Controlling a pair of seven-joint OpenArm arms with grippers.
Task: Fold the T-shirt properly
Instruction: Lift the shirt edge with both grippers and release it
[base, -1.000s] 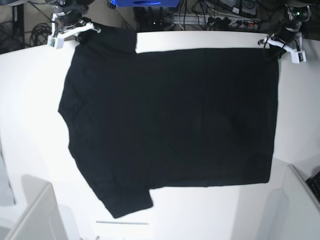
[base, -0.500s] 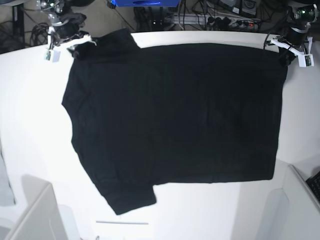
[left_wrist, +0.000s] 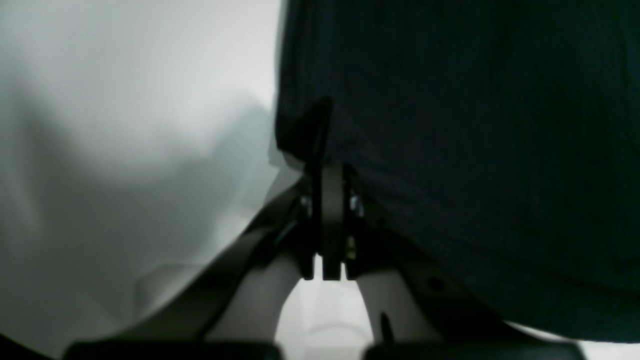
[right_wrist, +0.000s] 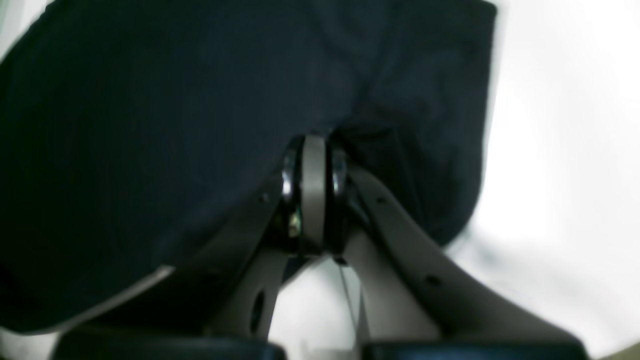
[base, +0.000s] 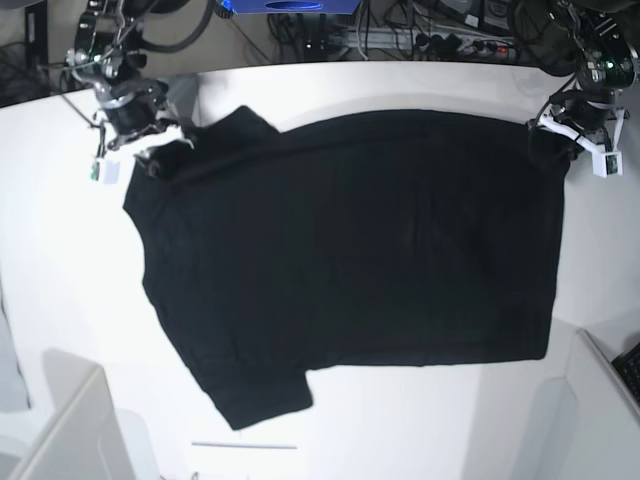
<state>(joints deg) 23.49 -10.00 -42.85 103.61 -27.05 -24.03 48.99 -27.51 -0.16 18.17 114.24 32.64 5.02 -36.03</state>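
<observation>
Both tools have lifted the T-shirt's (base: 350, 260) far edge, the rest spread on the white table (base: 60, 290). Left wrist view: left tool (left_wrist: 324, 150) pinches a cloth corner. Right wrist view: right tool (right_wrist: 314, 142) clamped on fabric bunched above it.

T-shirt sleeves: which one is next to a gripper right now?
The far sleeve of the T-shirt, beside the right gripper, which pinches the shoulder there. The near sleeve lies flat with no gripper close.
</observation>
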